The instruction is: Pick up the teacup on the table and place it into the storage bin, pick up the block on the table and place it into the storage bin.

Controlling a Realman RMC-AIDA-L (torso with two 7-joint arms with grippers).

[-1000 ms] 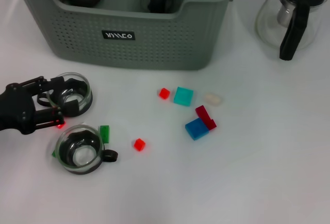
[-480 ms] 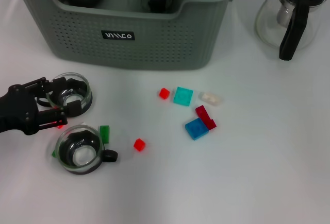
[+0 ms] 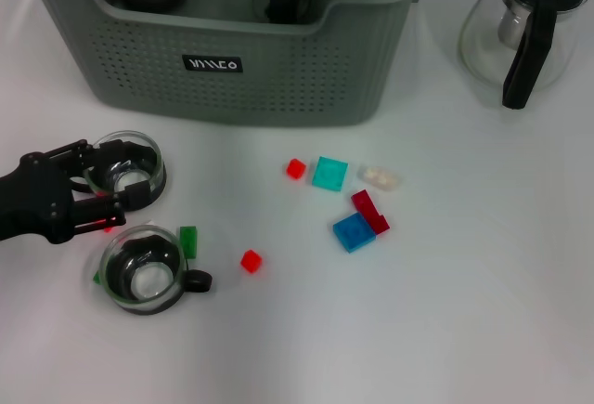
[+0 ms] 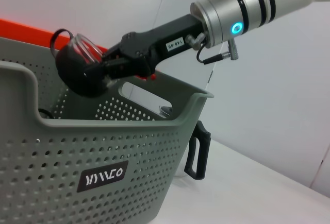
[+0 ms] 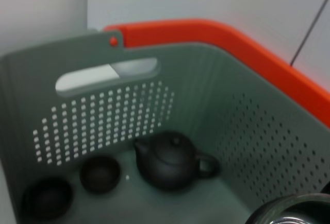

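Note:
The grey-green storage bin stands at the back of the table. My left gripper is open, low at the table's left, with its fingers above a glass teacup. A second glass teacup with a black handle sits just in front of it. Blocks lie loose in the middle of the table: red, green, teal and blue. My right gripper is shut on another glass teacup, held above the bin's inside.
A glass carafe with a black handle stands at the back right. Inside the bin are a dark teapot and two small dark cups. More small blocks, red, white and dark red, lie mid-table.
My left gripper has edged slightly further over the near-left teacup. The right arm and its teacup over the bin have moved down.

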